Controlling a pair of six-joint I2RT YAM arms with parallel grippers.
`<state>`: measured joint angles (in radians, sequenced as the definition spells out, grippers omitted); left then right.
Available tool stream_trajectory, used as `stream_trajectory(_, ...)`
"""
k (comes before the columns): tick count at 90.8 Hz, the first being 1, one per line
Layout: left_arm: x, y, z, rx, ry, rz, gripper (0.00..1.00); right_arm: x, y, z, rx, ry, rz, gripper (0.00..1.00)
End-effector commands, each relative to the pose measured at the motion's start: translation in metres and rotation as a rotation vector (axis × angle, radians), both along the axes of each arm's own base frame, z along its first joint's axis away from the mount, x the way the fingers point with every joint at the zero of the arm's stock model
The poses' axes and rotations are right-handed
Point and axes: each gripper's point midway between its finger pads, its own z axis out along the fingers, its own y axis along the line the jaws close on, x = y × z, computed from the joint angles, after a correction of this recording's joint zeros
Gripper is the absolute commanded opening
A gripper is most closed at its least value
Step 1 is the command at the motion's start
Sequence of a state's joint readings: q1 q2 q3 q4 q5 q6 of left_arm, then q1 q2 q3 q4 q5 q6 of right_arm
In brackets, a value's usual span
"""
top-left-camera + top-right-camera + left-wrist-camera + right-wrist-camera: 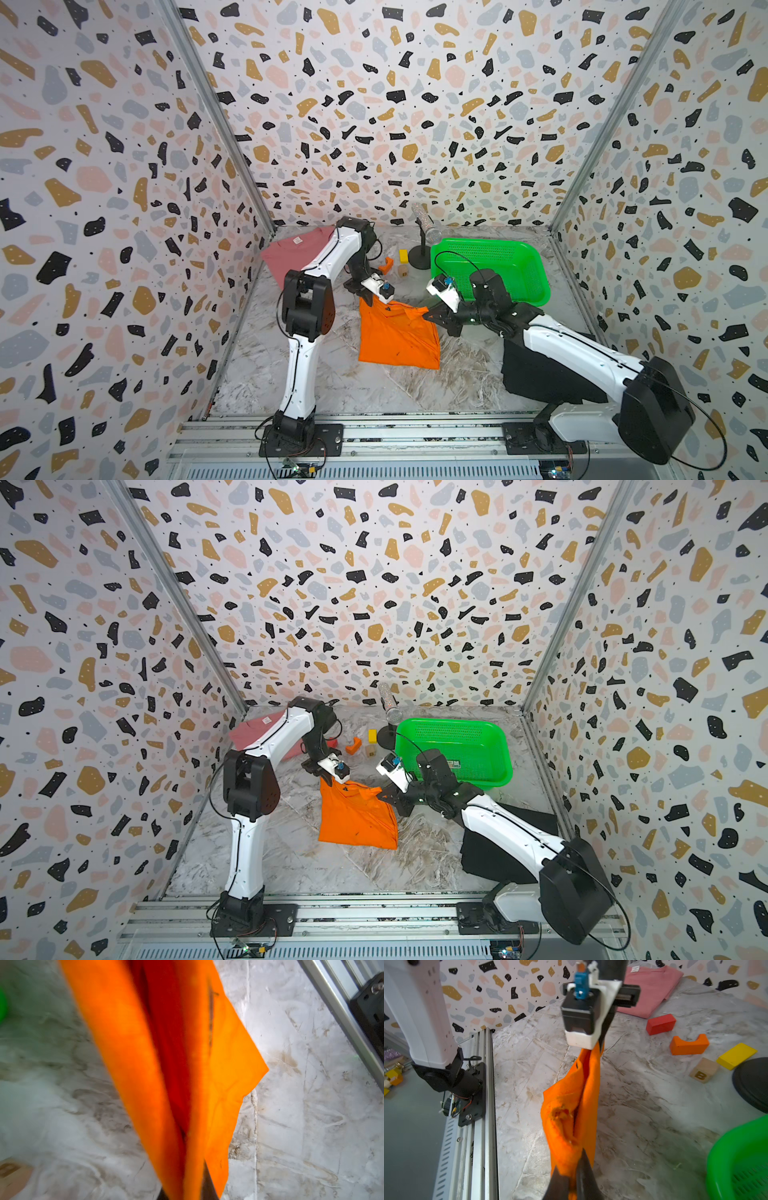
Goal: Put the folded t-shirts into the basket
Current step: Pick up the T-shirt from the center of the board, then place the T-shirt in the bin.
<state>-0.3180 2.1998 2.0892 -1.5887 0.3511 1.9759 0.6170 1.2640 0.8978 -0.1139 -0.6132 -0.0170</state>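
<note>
- orange shirt [397,338]: centre of the frame in both top views, just left of and below the basket [486,249]. It is not in the basket yet.
- left fingers [604,1030]: pinched narrow on the shirt's upper left corner.
- right fingers [584,1169]: pinched narrow on the upper right corner, with cloth bunched between them.
- Handling, my read: thin knit, light and limp with no stiffness. It sags between my two grips and the fold is opening into loose layers. It is not fragile and not slippery, but a shallow corner pinch could slip.
- Where to hold: both top corners as now, pulled apart enough to keep the edge taut. I'd lift high enough for the hem to clear the basket wall.
- The lower part looks to lie on the tabletop [311,374]; I can't tell for sure.
- basket: bright green plastic, hard and shallow, with mesh walls and rounded corners. It is empty, at centre right.
- pink shirt [291,253]: flat and folded with a white tag, matte cloth, at left of centre near the back wall.
- black shirt [536,374]: flat, at lower right, partly under my right arm.
- tabletop: a marbled, smooth-looking sheet.
- blocks [689,1044]: hard painted pieces between the pink shirt and the basket.
</note>
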Motion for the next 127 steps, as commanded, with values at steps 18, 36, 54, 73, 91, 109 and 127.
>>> stream_trajectory(18,-0.032,-0.053,0.073,0.021,0.018,0.288,0.00,0.034,-0.064,0.065,0.007,0.029,-0.231,0.00)
stream_trajectory(36,-0.006,-0.110,0.095,-0.079,-0.120,0.371,0.00,0.067,-0.113,0.084,-0.043,-0.018,-0.360,0.00)
stream_trajectory(54,0.037,-0.164,0.109,-0.238,-0.250,0.488,0.00,0.097,-0.163,0.087,-0.091,-0.050,-0.498,0.00)
stream_trajectory(73,0.066,-0.203,0.111,-0.339,-0.370,0.536,0.00,0.119,-0.201,0.090,-0.148,-0.095,-0.611,0.00)
stream_trajectory(91,0.078,-0.227,0.107,-0.387,-0.396,0.542,0.00,0.130,-0.218,0.090,-0.187,-0.117,-0.658,0.00)
stream_trajectory(109,0.088,-0.246,0.097,-0.419,-0.466,0.506,0.00,0.143,-0.231,0.084,-0.236,-0.140,-0.691,0.00)
stream_trajectory(127,0.104,-0.257,0.077,-0.425,-0.487,0.528,0.00,0.156,-0.257,0.064,-0.320,-0.119,-0.764,0.00)
